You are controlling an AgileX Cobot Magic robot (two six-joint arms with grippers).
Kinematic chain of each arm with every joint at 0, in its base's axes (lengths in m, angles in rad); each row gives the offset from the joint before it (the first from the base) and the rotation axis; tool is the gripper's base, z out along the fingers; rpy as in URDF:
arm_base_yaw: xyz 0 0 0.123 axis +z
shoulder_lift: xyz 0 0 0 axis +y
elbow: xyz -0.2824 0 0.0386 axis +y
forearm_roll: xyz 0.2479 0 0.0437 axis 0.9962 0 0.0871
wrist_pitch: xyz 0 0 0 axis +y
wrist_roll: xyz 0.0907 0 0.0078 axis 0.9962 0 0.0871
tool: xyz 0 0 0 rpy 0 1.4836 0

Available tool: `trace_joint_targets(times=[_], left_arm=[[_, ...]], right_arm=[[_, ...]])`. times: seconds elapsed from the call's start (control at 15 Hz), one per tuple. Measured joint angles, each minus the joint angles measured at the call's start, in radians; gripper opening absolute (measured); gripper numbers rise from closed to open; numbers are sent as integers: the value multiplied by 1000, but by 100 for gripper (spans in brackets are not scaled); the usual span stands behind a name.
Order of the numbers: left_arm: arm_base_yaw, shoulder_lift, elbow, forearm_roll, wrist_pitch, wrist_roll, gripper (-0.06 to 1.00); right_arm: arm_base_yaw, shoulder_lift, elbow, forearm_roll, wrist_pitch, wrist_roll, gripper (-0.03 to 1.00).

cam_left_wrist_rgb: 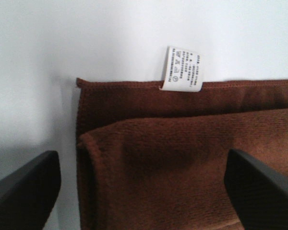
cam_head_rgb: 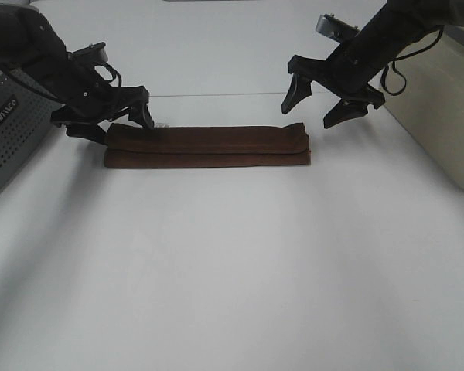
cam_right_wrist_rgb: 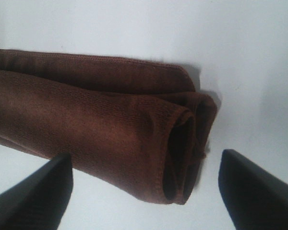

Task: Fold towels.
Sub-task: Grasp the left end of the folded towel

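The dark reddish-brown towel (cam_head_rgb: 207,145) lies folded into a long narrow strip across the white table. My left gripper (cam_head_rgb: 112,124) is open just above the towel's left end, holding nothing. The left wrist view shows that end (cam_left_wrist_rgb: 182,158) between the open fingers (cam_left_wrist_rgb: 24,189), with the small white tag (cam_left_wrist_rgb: 183,69) on the far edge. My right gripper (cam_head_rgb: 321,104) is open, raised above and just right of the towel's right end. The right wrist view shows the looped folded end (cam_right_wrist_rgb: 182,153) between the open fingers (cam_right_wrist_rgb: 257,191).
A grey perforated box (cam_head_rgb: 8,131) stands at the left edge of the table. A beige case (cam_head_rgb: 441,108) stands at the right edge. The white table (cam_head_rgb: 232,270) stretches toward the front.
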Motion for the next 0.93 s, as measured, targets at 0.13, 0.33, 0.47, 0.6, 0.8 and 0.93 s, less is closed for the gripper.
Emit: trace_joint_targets(times=[0.13,0.33,0.47,0.6,0.8,0.93], left_arm=[[0,5,0,24,4,-10,87],[0,9,0,47,24,-46,82],[0,15,0,47,15,-46,75],[0,31,-4,29,-3,-46,72],[0,43,-10,-22,-24,-46,67],[0,51,-10,-34,-24,-46,44]], right_arm=[[0,0,0,0,0,0,78],[0,0,0,0,0,1,78],[0,0,0,0,0,1,78],[0,0,0,0,0,1,78],[0,0,0,0,0,1,78],[0,0,0,0,0,1,78]])
